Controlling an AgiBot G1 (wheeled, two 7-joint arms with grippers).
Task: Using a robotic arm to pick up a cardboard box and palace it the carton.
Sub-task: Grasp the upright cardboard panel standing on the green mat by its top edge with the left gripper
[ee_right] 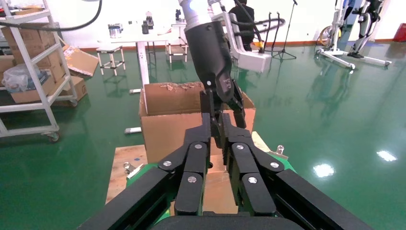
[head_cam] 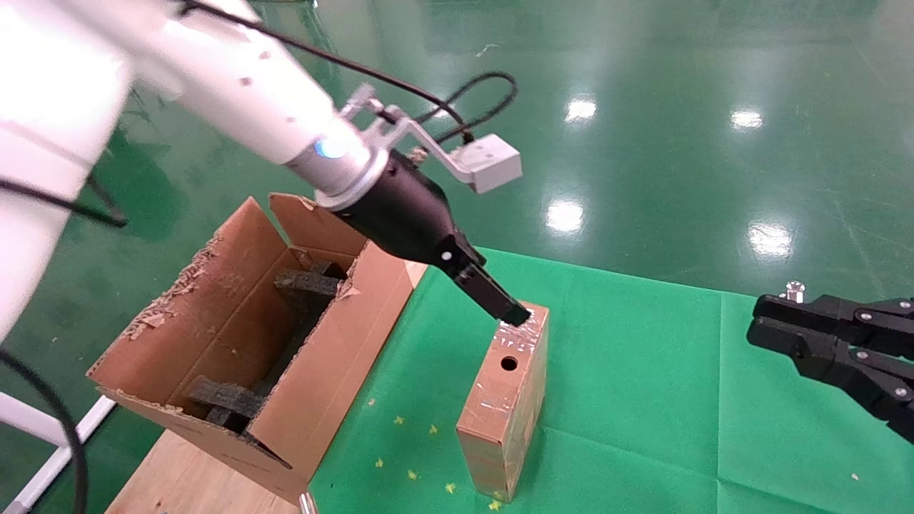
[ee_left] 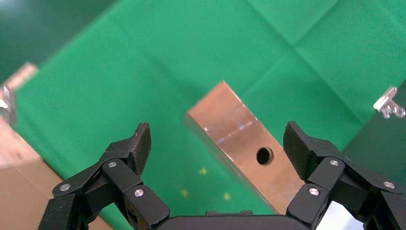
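Note:
The slim brown cardboard box (head_cam: 505,407) stands on its long edge on the green cloth, its narrow top face taped and showing a round black hole. My left gripper (head_cam: 511,313), on the white arm with the blue ring, is open just above the box's far end. In the left wrist view the box (ee_left: 239,139) lies between the spread fingers, nearer one finger (ee_left: 299,146); nothing is held. The large carton (head_cam: 335,371) with torn flaps stands to the left, black foam blocks (head_cam: 308,285) inside. My right gripper (head_cam: 758,323) is nearly shut and empty at the right edge.
A green cloth (head_cam: 643,400) covers the table; bare wood (head_cam: 186,478) shows under the carton. Small yellow specks (head_cam: 410,450) lie near the box. A metal clip (ee_left: 390,103) holds the cloth's edge. The right wrist view shows the carton (ee_right: 167,129), shelves and tables beyond.

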